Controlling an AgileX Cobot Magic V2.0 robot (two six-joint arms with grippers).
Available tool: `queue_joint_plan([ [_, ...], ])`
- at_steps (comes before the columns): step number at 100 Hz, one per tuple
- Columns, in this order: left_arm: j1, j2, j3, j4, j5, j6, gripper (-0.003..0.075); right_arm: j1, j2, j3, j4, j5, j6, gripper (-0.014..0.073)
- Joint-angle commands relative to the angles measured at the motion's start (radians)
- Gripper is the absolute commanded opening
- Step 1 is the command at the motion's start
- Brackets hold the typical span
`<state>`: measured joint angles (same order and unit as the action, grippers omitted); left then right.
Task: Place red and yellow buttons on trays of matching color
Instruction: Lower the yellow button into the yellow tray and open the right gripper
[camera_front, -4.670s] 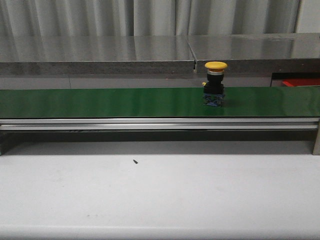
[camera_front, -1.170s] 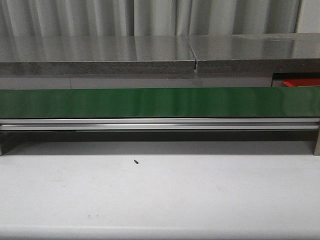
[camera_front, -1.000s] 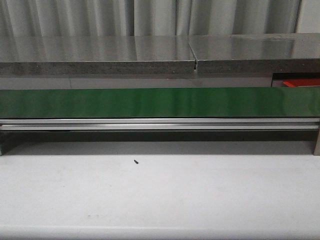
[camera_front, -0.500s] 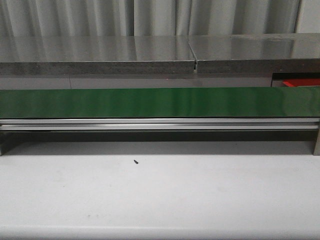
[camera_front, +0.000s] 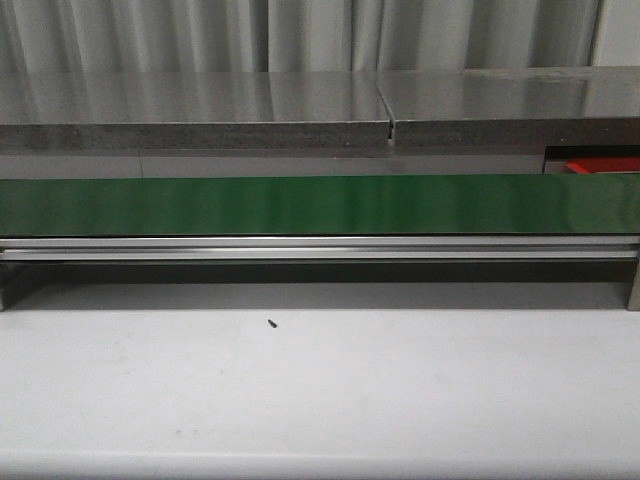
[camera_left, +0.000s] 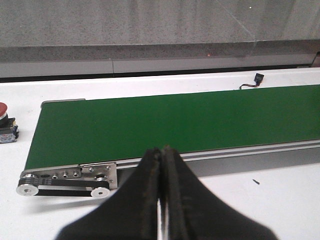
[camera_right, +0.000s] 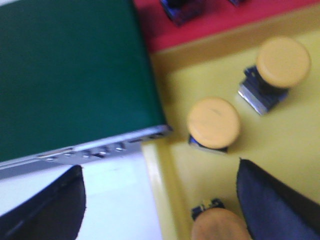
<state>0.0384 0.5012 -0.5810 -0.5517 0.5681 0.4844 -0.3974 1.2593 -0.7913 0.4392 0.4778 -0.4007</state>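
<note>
A: Zero buttons on the green belt (camera_front: 320, 205) in the front view. Only a sliver of the red tray (camera_front: 603, 165) past its right end. Neither claw visible there.

B: And from the left wrist?

A: Left gripper (camera_left: 161, 200) pressed fully together, gripping nothing, hovering off the belt's near edge. One red button (camera_left: 5, 122) upright on the white table (camera_left: 280, 200), just beyond the belt's end and not yet in any tray.

B: Right wrist?

A: Right gripper (camera_right: 159, 172) spread wide over the yellow tray (camera_right: 300, 150), clamping nothing. Three in there: far yellow button (camera_right: 282, 62), middle yellow button (camera_right: 213, 122), and nearest yellow button (camera_right: 220, 226) close to the tray's belt-side edge, partly cropped. Cannot tell whether touching a finger.

B: Probably the approach to a grasp, then. Best to come in with the jaws kept wide, clear of the nearest cap and the tray's edge. No sideways drift toward the middle one. Afterwards, likely the red one's turn.
</note>
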Motion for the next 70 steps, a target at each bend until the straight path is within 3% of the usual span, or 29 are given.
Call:
queue_joint_plan([
  [1,-0.007,0.005,-0.026,-0.030,-0.067,-0.003,-0.0019,0.063,-0.116,-0.031,0.021,-0.042,-0.044,0.0614],
  [21,-0.007,0.005,-0.026,-0.030,-0.067,-0.003,-0.0019,0.213,-0.302,-0.029,0.021,0.009,-0.130,0.0614],
  [38,-0.007,0.005,-0.026,-0.030,-0.067,-0.003,-0.0019,0.243,-0.396,-0.026,0.018,0.085,-0.134,0.0559],
  [47,-0.007,0.005,-0.026,-0.030,-0.067,-0.003,-0.0019,0.243,-0.424,-0.026,0.011,0.114,-0.134,0.0423],
  [70,-0.007,0.005,-0.026,-0.030,-0.067,-0.003,-0.0019,0.243,-0.443,-0.026,0.011,0.122,-0.134,-0.0066],
])
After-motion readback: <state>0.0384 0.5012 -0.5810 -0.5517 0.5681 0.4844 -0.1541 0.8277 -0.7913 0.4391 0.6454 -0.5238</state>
